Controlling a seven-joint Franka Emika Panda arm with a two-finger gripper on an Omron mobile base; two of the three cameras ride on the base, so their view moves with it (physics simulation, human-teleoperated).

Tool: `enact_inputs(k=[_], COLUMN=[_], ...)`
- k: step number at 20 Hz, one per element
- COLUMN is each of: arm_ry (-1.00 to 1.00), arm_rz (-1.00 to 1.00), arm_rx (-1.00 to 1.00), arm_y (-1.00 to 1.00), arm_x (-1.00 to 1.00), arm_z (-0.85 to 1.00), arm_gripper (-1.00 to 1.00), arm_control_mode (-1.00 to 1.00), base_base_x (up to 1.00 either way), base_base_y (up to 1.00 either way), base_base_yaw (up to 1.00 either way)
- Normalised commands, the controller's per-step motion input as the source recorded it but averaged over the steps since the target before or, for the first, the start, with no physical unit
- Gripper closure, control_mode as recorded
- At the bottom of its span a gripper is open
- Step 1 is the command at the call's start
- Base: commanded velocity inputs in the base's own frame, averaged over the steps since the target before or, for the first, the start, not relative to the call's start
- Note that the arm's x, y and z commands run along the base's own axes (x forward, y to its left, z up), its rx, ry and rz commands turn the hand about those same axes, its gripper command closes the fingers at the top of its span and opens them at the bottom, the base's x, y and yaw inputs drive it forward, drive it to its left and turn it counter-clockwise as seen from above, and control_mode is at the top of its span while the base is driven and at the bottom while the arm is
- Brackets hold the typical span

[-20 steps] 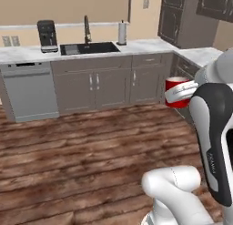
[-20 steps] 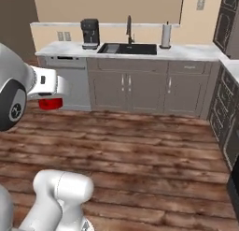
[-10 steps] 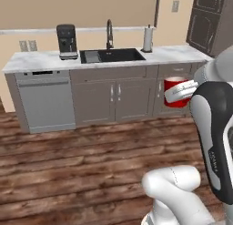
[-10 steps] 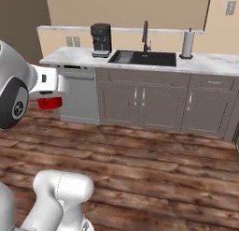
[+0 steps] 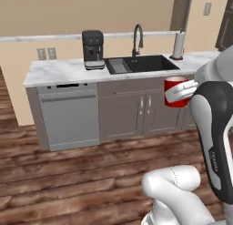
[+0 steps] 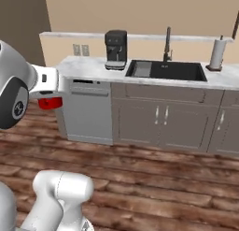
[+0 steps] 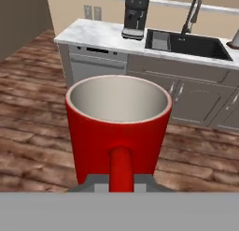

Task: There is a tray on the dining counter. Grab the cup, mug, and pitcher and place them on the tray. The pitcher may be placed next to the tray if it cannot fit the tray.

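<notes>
Glossy red cylindrical mug [image 7: 116, 127], pale inside

Glossy red mug [image 7: 116, 127] with pale inside, black coffee machine [image 5: 93, 49], seemingly grey-veined white countertop [image 5: 59, 70]

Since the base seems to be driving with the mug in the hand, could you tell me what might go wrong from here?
1. The hand seems to hold the red mug by its handle alone, so a jolt could swing or drop it onto the wood floor.
2. The mug rides out in front of the arm, at about the height of the sink counter; a close pass might clip it.
</notes>
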Motion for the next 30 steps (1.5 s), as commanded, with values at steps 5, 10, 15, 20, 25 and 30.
enact_inputs(k=[5,10,15,20,25,30], arm_ry=[0.0,0.0,0.0,0.0,0.0,0.0], arm_rz=[0.0,0.0,0.0,0.0,0.0,0.0], arm_rx=[0.0,0.0,0.0,0.0,0.0,0.0], arm_y=[0.0,0.0,0.0,0.0,0.0,0.0], arm_x=[0.0,0.0,0.0,0.0,0.0,0.0], arm_z=[0.0,0.0,0.0,0.0,0.0,0.0], arm_gripper=[1.0,1.0,1.0,1.0,1.0,1.0], arm_control_mode=[1.0,1.0,1.0,1.0,1.0,1.0], base_base_x=[1.0,1.0,1.0,0.95,0.77,0.62], base_base_y=[1.0,1.0,1.0,1.0,1.0,1.0], base_base_yaw=[-0.02,0.0,0.0,0.0,0.0,0.0])
